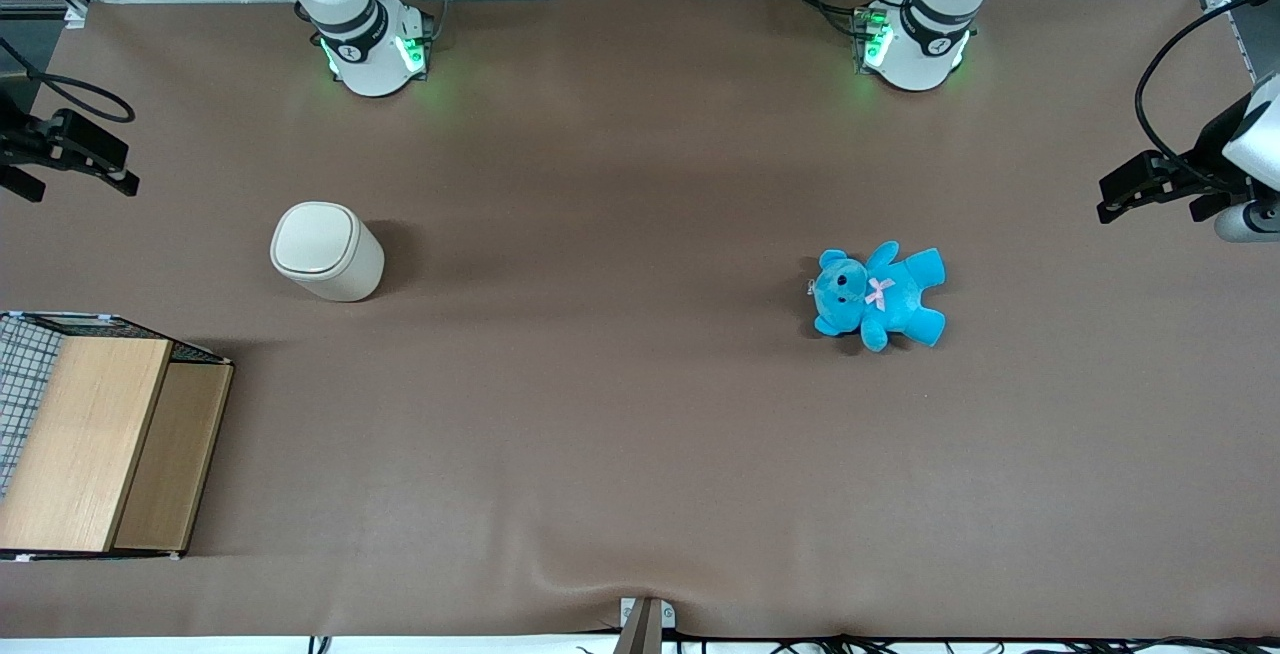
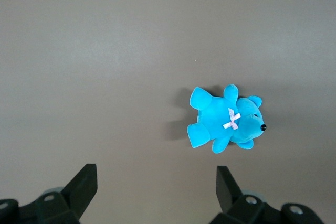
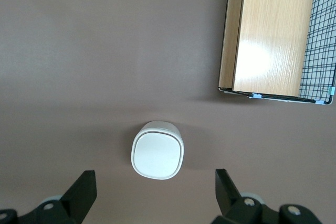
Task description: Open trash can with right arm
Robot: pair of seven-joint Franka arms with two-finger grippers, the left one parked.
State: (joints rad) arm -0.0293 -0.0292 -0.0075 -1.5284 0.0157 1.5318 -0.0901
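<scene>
- Front view: the trash can [image 1: 327,251] stands upright on the brown table [image 1: 620,414], toward the working arm's end, with its rounded-square lid [image 1: 314,238] shut and flat.
- The right arm [image 1: 350,9] rises from its base at the table edge farthest from the front camera; its gripper [image 1: 62,156] hangs at the working arm's end of the table, well apart from the trash can and touching nothing.
- Right wrist view: the gripper [image 3: 156,192] is spread wide, the two black fingers [image 3: 83,190] well apart with nothing between them. The trash can [image 3: 157,150] sits on the table below, in line with the gap between the fingers, lid closed.
- A wire crate [image 1: 95,439] with a wooden top stands nearer the front camera than the trash can, at the working arm's end; the two are apart. In the right wrist view the crate [image 3: 275,35] shows its wooden panel and black mesh side.
- A blue teddy [image 1: 878,295] with a pink bow lies on its back toward the parked arm's end, well apart from the trash can; the left wrist view shows the same teddy [image 2: 226,119] on the bare table.
</scene>
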